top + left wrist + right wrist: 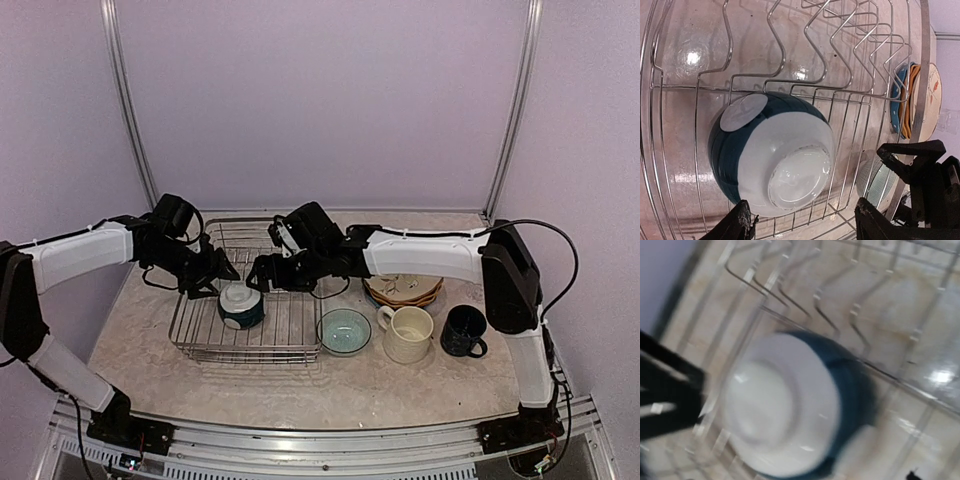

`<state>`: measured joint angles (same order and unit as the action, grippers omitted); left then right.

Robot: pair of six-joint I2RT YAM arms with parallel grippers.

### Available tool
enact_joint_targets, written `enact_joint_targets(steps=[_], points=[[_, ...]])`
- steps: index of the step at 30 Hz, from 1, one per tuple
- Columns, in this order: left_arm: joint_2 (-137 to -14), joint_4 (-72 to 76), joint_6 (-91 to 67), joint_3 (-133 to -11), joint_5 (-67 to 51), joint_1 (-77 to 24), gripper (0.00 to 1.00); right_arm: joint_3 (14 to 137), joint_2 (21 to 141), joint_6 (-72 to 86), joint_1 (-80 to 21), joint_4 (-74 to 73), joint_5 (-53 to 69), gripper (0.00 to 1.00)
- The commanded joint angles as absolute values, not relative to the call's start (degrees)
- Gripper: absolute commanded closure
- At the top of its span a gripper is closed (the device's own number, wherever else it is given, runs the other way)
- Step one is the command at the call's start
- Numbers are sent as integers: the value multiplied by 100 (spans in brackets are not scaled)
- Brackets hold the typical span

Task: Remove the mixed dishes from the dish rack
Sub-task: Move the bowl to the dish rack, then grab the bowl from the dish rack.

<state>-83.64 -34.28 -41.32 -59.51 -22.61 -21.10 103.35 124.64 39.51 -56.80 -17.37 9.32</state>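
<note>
The dish rack [205, 335] holds one dark white-lined bowl [241, 305], upside down and tilted near its front middle. My left gripper [216, 274] hangs just left of and above the bowl. In the left wrist view it [805, 222] is open, its fingers [740, 222] straddling the bowl [775, 160] without touching. My right gripper [262, 272] hovers just right of the bowl. Its view is blurred and filled by the bowl [790, 405]; one finger shows at the left edge and a bit of the other at the bottom right, so the jaws stand apart. The clear glasses are out of view.
On the table right of the rack stand the teal bowl [344, 330], large cream mug [408, 333], navy mug [464, 331] and a stack of plates [403, 290]. The rack's upright wire dividers [840, 55] rise behind the bowl. The two grippers are close together.
</note>
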Motion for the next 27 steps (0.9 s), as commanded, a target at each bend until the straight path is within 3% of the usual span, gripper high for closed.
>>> enact_joint_targets(steps=[1,7,15,23,27], points=[[-8524,-3659,-3853,-6083,-1865,-2144,34,10393,12864,5165,-5641,-1033,1567,13],[-8602,-3595,-3873,-5894,-1912,-2119,39,10077,12969,5874,-5620,-432,1716,15],[-8603,-3449,-3927,-5556,-1837,-2028,54,9805,13256,6669,-5607,105,1858,15],[-8597,-3320,-3942,-5337,-1811,-1958,59,10266,13564,6848,-5656,-558,1478,1],[-8587,-3206,-3929,-5226,-1876,-1936,60,10189,13600,7008,-5668,-64,1470,0]])
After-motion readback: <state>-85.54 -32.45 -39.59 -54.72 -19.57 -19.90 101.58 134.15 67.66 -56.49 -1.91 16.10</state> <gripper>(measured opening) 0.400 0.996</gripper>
